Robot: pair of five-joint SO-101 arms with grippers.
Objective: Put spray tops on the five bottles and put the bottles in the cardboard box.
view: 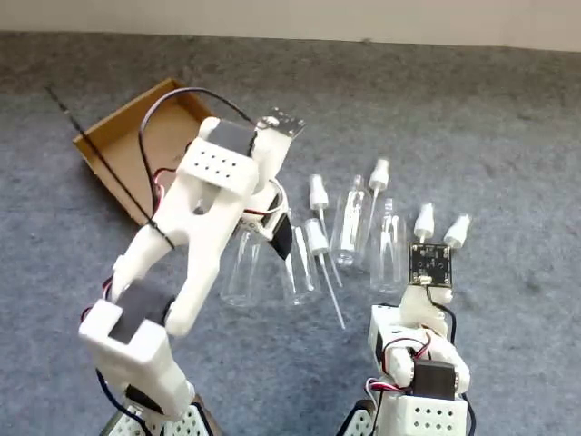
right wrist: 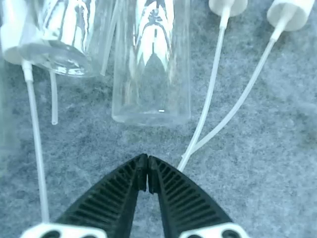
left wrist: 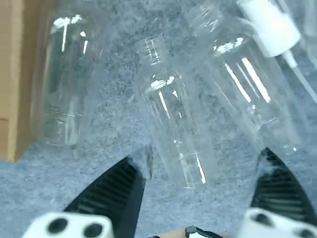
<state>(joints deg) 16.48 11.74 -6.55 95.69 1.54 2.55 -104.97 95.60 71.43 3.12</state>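
1. Your left gripper is spread wide and holds nothing. Its black ribbed jaws stand on either side of the base end of a clear plastic bottle, which lies on its side on the grey carpeted table.
2. Your right gripper is pressed tip to tip around nothing, at the near right. It sits just short of the base of a second clear bottle and beside the thin dip tubes of two white spray tops.
3. The bottles lie in a loose row across the middle of the table with their necks pointing far. The brown cardboard box sits at the far left, just beside the leftmost bottle. None of the bottles looks capped yet, so I judge the task to be barely begun.
4. Expect the bottles to be very light, thin-walled and slick. They will likely roll on the carpet and dent or squirt out of a hard pinch. Take one across the straight body, a little below the shoulder, and close gently.
5. The spray tops should be light too, with a stiff head and a whippy tube. Grip the white head, never the tube, which would probably bend and miss the neck.
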